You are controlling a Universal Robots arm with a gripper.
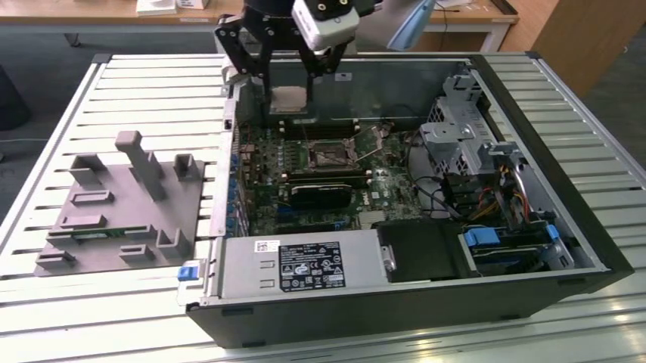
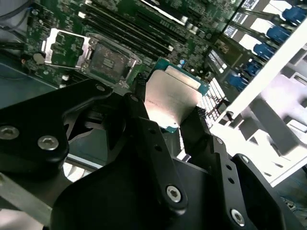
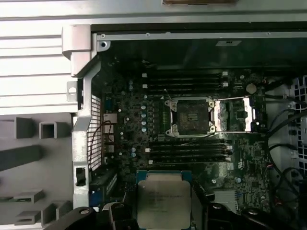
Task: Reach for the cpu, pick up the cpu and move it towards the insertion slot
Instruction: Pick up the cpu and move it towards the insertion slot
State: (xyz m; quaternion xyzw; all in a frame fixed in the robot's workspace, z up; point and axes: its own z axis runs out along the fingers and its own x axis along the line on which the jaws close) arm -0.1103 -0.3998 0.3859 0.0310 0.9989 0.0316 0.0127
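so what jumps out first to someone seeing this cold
The open computer case on the slatted table, motherboard exposed. Above its far edge the tool grips the cpu, silvery top facing up. The insertion slot sits open mid-board, its metal frame flipped aside.

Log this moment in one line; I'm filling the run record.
gripper: shut on cpu | position: raised over open case | insertion slot: open, empty | cpu not yet at slot

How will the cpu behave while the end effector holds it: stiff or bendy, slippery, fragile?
The cpu looks like a flat plate with a metal top, so it is probably stiff. That smooth lid may be slippery; the end effector grips it by its edges. It is likely fragile if dropped on the insertion slot.
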